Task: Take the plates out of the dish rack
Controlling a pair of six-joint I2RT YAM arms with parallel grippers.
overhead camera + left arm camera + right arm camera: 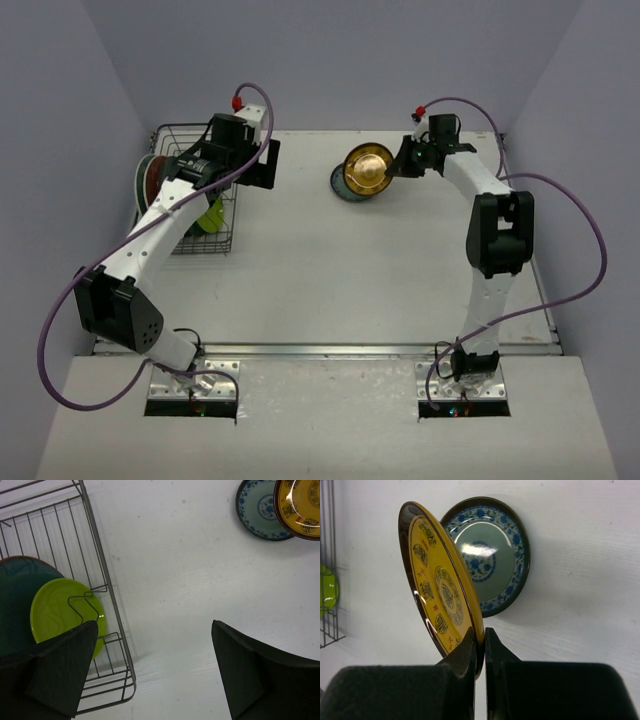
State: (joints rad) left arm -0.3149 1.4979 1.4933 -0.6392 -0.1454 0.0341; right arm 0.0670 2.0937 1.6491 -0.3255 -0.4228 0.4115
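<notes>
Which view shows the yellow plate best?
Right wrist: the yellow plate shows large and sharp, tilted, its rim pinched in the right end effector. The top view shows it small and glary; the left wrist catches only a cropped edge.

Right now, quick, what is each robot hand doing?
Left gripper: open, holding nothing.
Right gripper: closed on the rim of the yellow plate.

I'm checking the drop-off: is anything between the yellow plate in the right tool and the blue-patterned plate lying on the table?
Nothing visible does. The right tool grips the yellow plate by its rim, tilted and partly over the blue-patterned plate. No other object shows between the two plates.
</notes>
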